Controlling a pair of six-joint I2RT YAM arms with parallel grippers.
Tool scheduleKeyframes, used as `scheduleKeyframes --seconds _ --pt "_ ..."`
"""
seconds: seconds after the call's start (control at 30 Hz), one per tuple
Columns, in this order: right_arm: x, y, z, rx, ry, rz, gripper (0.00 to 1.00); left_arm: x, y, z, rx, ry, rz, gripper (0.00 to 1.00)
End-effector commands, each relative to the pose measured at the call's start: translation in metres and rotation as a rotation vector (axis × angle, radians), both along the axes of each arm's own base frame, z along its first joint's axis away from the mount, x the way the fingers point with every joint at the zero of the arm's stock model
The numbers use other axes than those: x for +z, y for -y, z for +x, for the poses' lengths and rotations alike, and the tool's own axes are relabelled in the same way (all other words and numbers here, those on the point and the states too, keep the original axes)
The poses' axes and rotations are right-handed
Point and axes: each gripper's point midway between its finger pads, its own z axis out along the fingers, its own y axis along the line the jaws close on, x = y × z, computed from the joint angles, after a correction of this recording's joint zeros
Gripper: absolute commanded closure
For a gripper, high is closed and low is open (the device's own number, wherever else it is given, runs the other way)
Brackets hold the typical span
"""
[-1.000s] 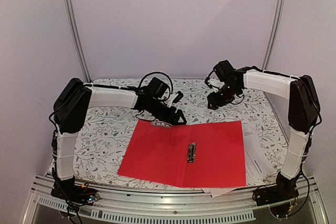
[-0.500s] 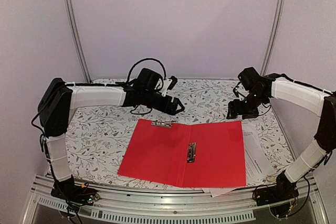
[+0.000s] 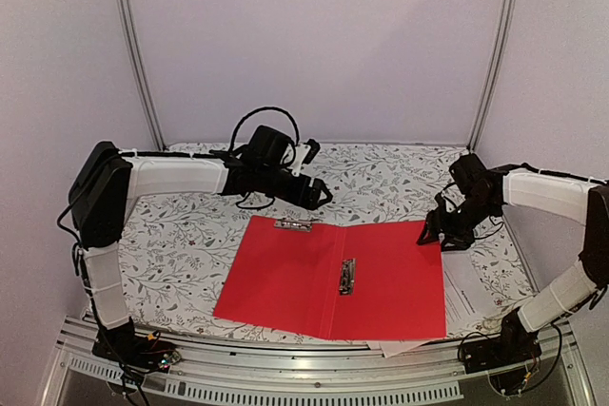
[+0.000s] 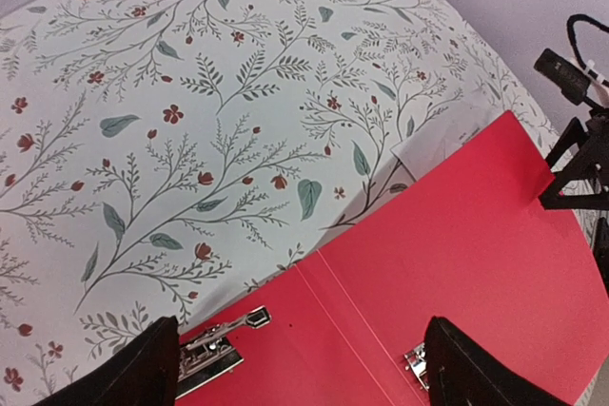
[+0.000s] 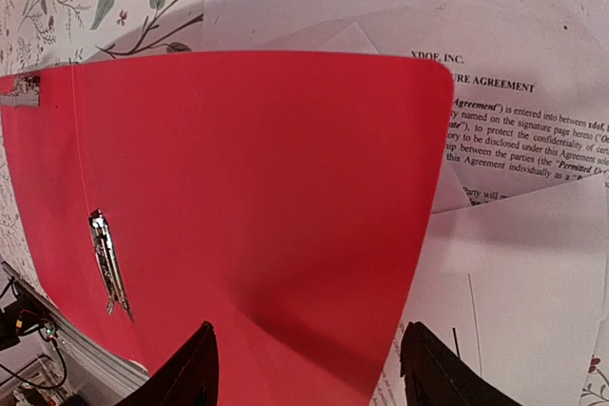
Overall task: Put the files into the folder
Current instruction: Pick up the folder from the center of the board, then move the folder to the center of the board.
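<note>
The files (image 3: 468, 292), white floppy paper sheets covered in small black print, lie flat on the right side of the table. They are mostly buried under the folder (image 3: 285, 278), a flat red plastic rectangle spread open in the near centre. Only their right margins and a sliver along the near edge show past the red cover. In the right wrist view the files (image 5: 514, 140) fan out as several overlapping sheets just right of the folder (image 5: 247, 168), and a heading and lines of text can be read on the top one.

A slim metal spine clip (image 3: 348, 276) sits on the crease between the folder's two halves. A second clip (image 3: 293, 224), also silver metal, lies at the far edge of the left half. The table is covered with a white tablecloth (image 3: 181, 235) printed with green leaves and small red flowers.

The left gripper (image 3: 322, 194), black with two fingers, hangs above the cloth just beyond the folder's far edge. In its own camera the left gripper (image 4: 300, 322) has its fingers spread wide with nothing between them. The right gripper (image 3: 433, 235) is over the folder's far right corner. From its wrist camera the right gripper (image 5: 309, 330) also stands parted and grips nothing, with the red cover and white sheets below.
</note>
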Motion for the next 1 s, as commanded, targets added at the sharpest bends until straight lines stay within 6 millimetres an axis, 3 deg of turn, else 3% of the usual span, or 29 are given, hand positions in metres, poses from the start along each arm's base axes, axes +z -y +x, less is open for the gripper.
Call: scheduleKeyframes --seconds 0.0,0.1,0.2,0.43,0.57,0.8,0.87,0.97 --pt "-0.003 -0.022 0.014 -0.022 0.025 0.149 0.41 0.012 -0.003 0.002 0.004 0.030 -0.009 0.12" --pt "0.000 -0.032 0.023 -0.022 0.048 0.205 0.61 0.014 -0.004 0.001 -0.001 0.036 -0.010 0.12" --pt "0.005 -0.040 0.038 -0.031 0.087 0.244 0.73 0.016 -0.007 0.001 0.006 0.041 -0.003 0.12" --pt "0.023 -0.066 0.091 -0.068 0.199 0.328 1.00 0.029 -0.018 0.005 0.050 0.081 0.021 0.11" --pt "0.032 -0.082 0.124 -0.090 0.248 0.383 1.00 0.034 -0.021 0.008 0.062 0.095 0.031 0.12" --pt "0.029 -0.116 0.173 -0.080 0.264 0.429 1.00 0.035 -0.024 0.011 0.072 0.106 0.053 0.11" --pt "0.018 -0.123 0.183 -0.071 0.250 0.429 0.90 0.034 -0.023 0.011 0.066 0.104 0.054 0.11" --pt "0.011 -0.115 0.190 -0.076 0.256 0.358 0.56 0.034 -0.021 0.011 0.060 0.098 0.051 0.10"
